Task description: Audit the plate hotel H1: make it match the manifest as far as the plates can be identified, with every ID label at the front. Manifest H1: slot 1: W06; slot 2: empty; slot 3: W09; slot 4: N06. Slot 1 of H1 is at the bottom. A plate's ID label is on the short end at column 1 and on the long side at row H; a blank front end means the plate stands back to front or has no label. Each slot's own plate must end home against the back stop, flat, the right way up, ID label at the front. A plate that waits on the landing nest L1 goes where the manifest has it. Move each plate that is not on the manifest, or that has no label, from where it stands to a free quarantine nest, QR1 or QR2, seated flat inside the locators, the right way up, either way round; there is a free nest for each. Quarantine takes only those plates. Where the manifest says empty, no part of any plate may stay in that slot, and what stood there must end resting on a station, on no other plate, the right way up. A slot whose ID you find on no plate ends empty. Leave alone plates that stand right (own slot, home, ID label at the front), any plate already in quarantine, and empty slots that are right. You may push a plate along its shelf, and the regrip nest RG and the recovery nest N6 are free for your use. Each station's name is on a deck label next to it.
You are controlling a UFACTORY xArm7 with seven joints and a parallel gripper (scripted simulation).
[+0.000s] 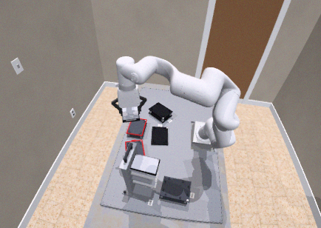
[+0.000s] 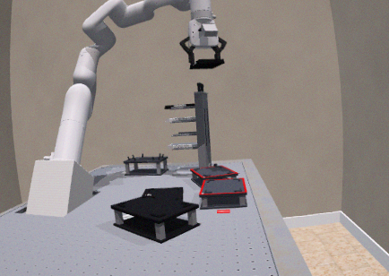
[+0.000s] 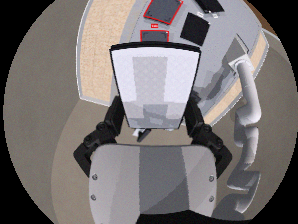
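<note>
Claw: the gripper (image 2: 205, 59) hangs high in the air, its black fingers clamped on the long sides of a flat plate (image 3: 154, 83).
Plate: held level, well above the table and higher than the top of the shelf tower (image 2: 203, 118); it touches no station.
Wrist view only: the plate's upper face shows pale, smooth and glossy, a rounded rectangle with a darker centre panel.
Side view only: the same plate (image 2: 206, 64) reads as a thin dark slab seen edge-on; the height gap down to the tower is plain here.
Top view only: the claw's body hides part of the plate; the claw sits above the far red-edged nest (image 1: 136, 127).
Tower: a grey upright post with four thin shelves sticking out one side; the top one looks dark, the lower three pale.
Red-edged nests: two flat dark squares with bright red rims, side by side, the near one (image 2: 222, 187) beside the tower.
Black stand: a matt black platform (image 2: 154, 206) on short grey legs, nearest the side camera.
Table: grey metal sheet (image 2: 233, 248) dotted with a regular hole grid.
Arm: smooth white rounded links (image 2: 81, 96) rising from a white block base (image 2: 40, 194).
</note>
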